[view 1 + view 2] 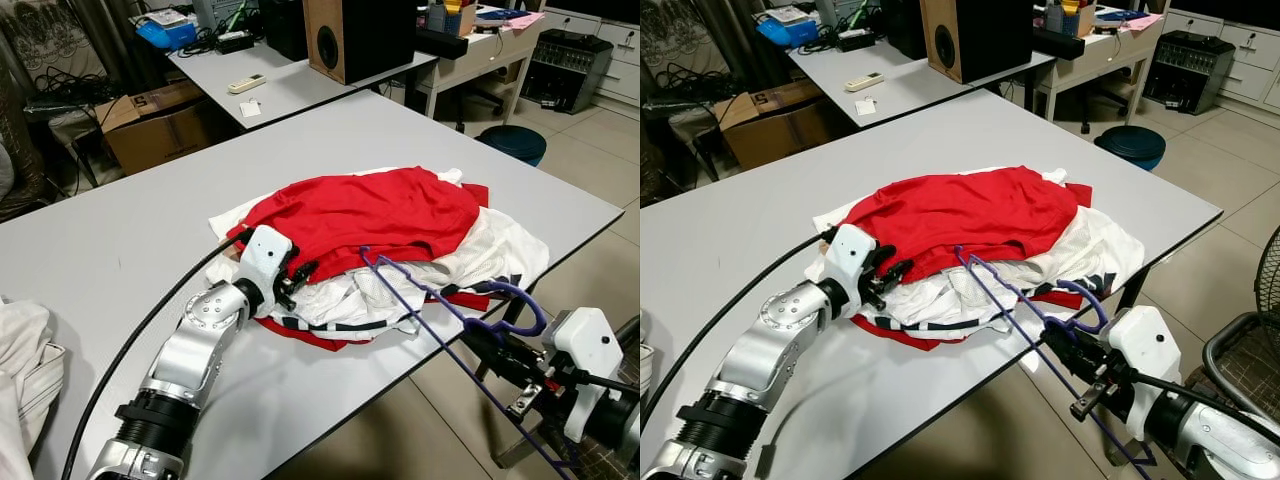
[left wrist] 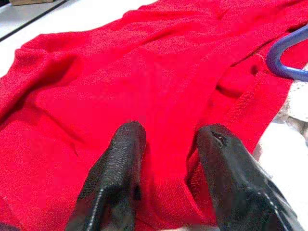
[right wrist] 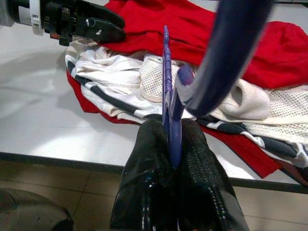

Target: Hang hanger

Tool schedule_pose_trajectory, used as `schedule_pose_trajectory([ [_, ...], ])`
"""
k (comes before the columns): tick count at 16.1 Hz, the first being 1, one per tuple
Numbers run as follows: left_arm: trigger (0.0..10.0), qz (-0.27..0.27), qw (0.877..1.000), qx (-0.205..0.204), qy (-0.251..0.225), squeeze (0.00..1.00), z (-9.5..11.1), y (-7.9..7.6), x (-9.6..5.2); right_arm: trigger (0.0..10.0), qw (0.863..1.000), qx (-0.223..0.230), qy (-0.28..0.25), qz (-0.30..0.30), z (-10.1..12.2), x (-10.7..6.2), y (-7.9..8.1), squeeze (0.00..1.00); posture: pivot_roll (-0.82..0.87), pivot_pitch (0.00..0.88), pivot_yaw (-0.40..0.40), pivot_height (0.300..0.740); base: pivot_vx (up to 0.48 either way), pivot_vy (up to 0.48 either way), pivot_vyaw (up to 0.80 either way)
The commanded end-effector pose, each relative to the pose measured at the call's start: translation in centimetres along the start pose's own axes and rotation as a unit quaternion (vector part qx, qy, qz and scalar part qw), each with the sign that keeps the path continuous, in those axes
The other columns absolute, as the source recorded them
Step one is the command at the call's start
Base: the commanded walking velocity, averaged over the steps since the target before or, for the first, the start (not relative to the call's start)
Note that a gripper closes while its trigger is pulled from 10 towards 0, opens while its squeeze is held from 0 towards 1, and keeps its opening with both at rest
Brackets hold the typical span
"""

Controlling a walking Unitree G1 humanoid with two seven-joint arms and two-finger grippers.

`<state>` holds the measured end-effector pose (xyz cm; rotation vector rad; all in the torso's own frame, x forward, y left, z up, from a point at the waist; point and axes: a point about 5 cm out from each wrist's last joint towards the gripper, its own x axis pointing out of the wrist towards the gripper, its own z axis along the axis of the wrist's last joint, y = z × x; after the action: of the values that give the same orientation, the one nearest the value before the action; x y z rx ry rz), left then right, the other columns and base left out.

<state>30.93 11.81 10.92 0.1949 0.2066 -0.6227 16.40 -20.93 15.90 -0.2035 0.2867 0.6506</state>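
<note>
Holding the purple hanger (image 1: 440, 305) pinched in the right gripper (image 3: 173, 144), off the table (image 1: 120, 240) edge

Its long axis runs from those fingers up toward the red shirt (image 1: 375, 215), far tip resting by the hem. Left gripper (image 1: 300, 275) sits nearer the shirt, fingers (image 2: 120, 163) spread, probably touching the fabric, hard to say

Left gripper (image 2: 166, 144) jaws parted; right gripper (image 3: 174, 132) jaws clamped together.
</note>
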Motion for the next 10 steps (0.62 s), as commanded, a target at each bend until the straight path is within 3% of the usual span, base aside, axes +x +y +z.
schedule_pose_trajectory([
  [1, 10.0, -0.005, 1.0, 0.009, 0.003, 1.0, -0.1, 0.2, -0.2, 10.0, 1.0, -0.001, -0.001, 0.004, 0.1, -0.3, -0.1, 0.0, -0.12, 0.0, 0.125, 0.74, 0.0, 0.0, 0.0],
  [2, 10.0, -0.011, 1.0, 0.017, 0.01, 1.0, -0.3, 0.1, -0.2, 10.0, 1.0, -0.001, -0.001, 0.005, 0.0, -0.3, -0.1, 0.0, -0.12, 0.0, 0.124, 0.74, 0.0, 0.0, 0.0],
  [3, 10.0, 0.004, 0.999, 0.033, 0.026, 0.0, -0.7, 0.3, -0.2, 10.0, 1.0, -0.002, 0.001, 0.006, 0.0, -0.3, -0.1, 0.0, -0.12, 0.0, 0.123, 0.74, 0.0, 0.0, 0.0],
  [5, 10.0, 0.04, 0.998, 0.041, 0.039, 0.0, -1.0, 1.0, 0.0, 10.0, 1.0, -0.003, 0.001, 0.008, 0.0, -0.3, -0.1, 0.0, -0.13, 0.0, 0.122, 0.74, 0.0, 0.0, 0.0],
  [8, 10.0, 0.04, 0.999, 0.024, 0.024, 0.0, -0.6, 1.0, 0.1, 10.0, 1.0, -0.001, 0.002, 0.015, 0.1, -0.2, 0.0, 0.0, -0.13, 0.0, 0.121, 0.74, 0.0, 0.0, 0.0],
  [9, 9.0, 0.037, 0.999, 0.017, 0.022, 0.0, -0.6, 0.8, 0.2, 10.0, 1.0, -0.001, 0.003, 0.016, 0.1, -0.3, 0.0, 0.0, -0.13, 0.0, 0.121, 0.74, 0.0, 0.0, 0.0],
  [10, 6.8, 0.037, 0.999, 0.016, 0.021, 0.0, -0.6, 0.8, 0.2, 10.0, 1.0, -0.001, 0.003, 0.016, 0.1, -0.3, 0.0, 0.0, -0.13, 0.0, 0.121, 0.74, 0.0, 0.0, 0.0],
])
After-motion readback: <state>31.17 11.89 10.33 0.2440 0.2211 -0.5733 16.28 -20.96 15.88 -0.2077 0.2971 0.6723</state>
